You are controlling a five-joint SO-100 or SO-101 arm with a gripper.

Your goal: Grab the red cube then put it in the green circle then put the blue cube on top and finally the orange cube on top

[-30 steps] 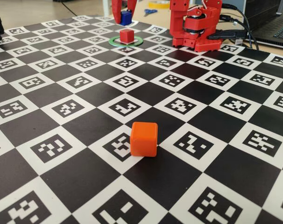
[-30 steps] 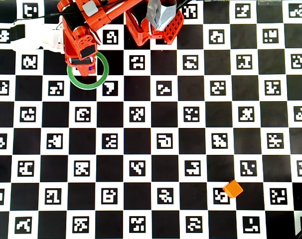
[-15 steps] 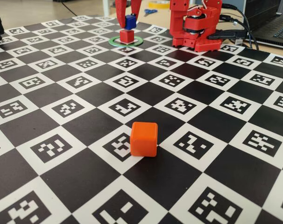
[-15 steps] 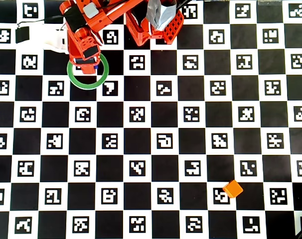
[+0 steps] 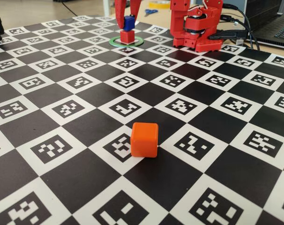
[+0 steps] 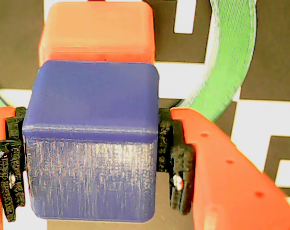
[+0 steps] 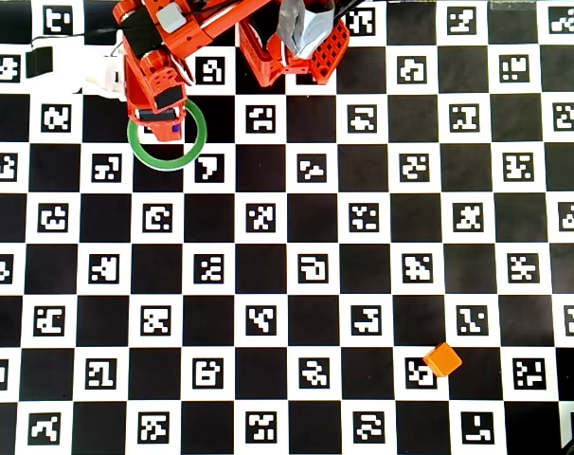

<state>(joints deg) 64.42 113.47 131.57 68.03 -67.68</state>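
Gripper: the gripper (image 6: 92,158) is seen pinching the blue cube (image 6: 92,143); in the wrist view a black pad (image 6: 176,158) is pressed against each side face, with no gap visible.

Blue cube: it is held directly over the red cube (image 5: 127,36) in the fixed view, with the two appearing to touch or nearly touch; true contact cannot be told.

Change: a second ago the blue cube was held over the green circle (image 5: 115,42), a small gap above the red cube; half a second ago it had been brought down over it, and little has shifted since. The descent appears to be finished or almost so.

Red cube: it is seated inside the green circle, and only its far part shows beyond the blue cube in the wrist view.

Alignment: in the wrist view the blue cube is seen offset toward the camera from the red cube; how much of that is mere height cannot be told.

Orange cube: the orange cube (image 5: 144,139) is left well apart from the green circle, at the near side of the checkered board (image 5: 48,93), untouched.

Task stage: the first placement is judged done; the second is at the release point, and the orange cube remains to be fetched.

Risk: a skewed release could slide the blue cube off.
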